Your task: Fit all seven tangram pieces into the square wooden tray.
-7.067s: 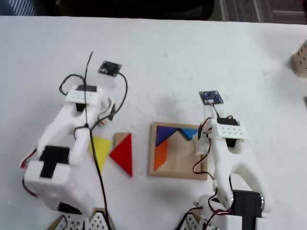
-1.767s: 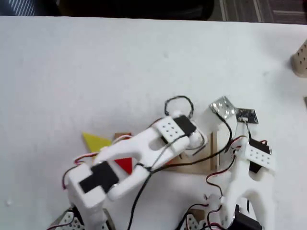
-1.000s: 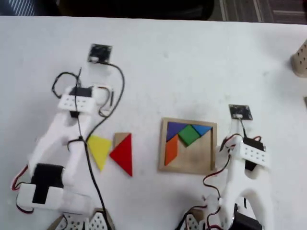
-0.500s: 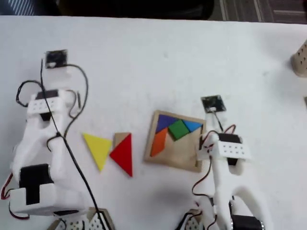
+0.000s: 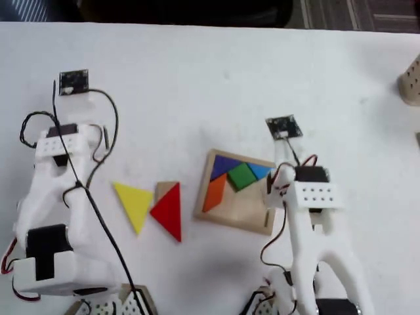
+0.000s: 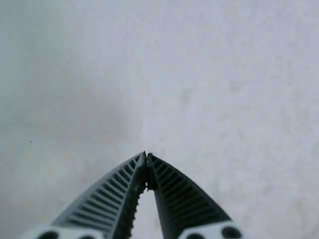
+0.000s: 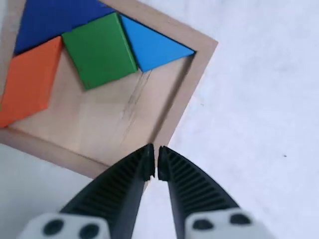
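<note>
Four pieces sit in the tray. Three more, yellow, red and tan, lie on the desk beside it. The left gripper and right gripper both have their fingers together, the right at the tray's rim.

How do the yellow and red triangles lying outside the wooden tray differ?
The yellow triangle and the red triangle differ in colour. The red triangle's long edge faces the wooden tray; the yellow triangle's faces away from it. The red triangle lies against a wood-coloured piece, the yellow triangle on bare table alone. Both lie flat, similar in size, square corners pointing at each other.
</note>
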